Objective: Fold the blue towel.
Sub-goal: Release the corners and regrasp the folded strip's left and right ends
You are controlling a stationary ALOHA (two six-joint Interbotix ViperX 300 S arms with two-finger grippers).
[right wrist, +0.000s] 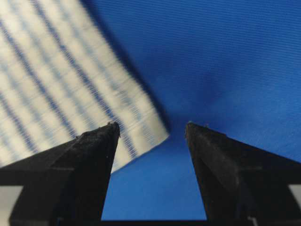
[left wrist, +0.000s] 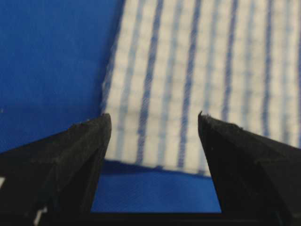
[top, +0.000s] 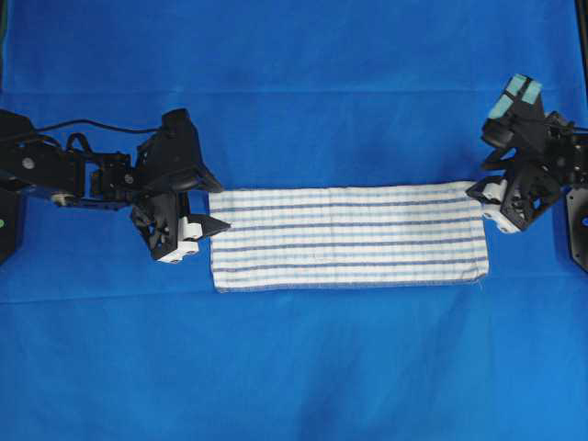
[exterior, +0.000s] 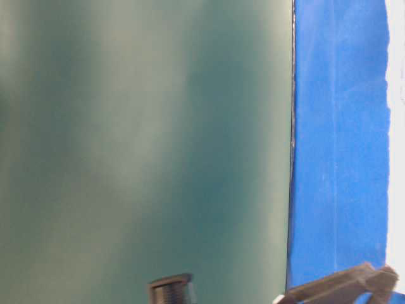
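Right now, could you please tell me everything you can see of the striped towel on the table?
The blue towel is a white woven cloth with thin light- and dark-blue stripes running along its length in a fine check. It lies flat as a long, narrow rectangle across the middle of the blue table covering, its edges fairly straight and its surface smooth. The open left gripper hangs over its left end, and the open right gripper over its far right corner; neither grips it.

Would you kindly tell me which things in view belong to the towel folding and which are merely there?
Part of the job:
- blue towel, striped, lying flat
- left gripper, open at its left end
- right gripper, open at its right end

Merely there:
- blue table covering
- green panel, table-level view
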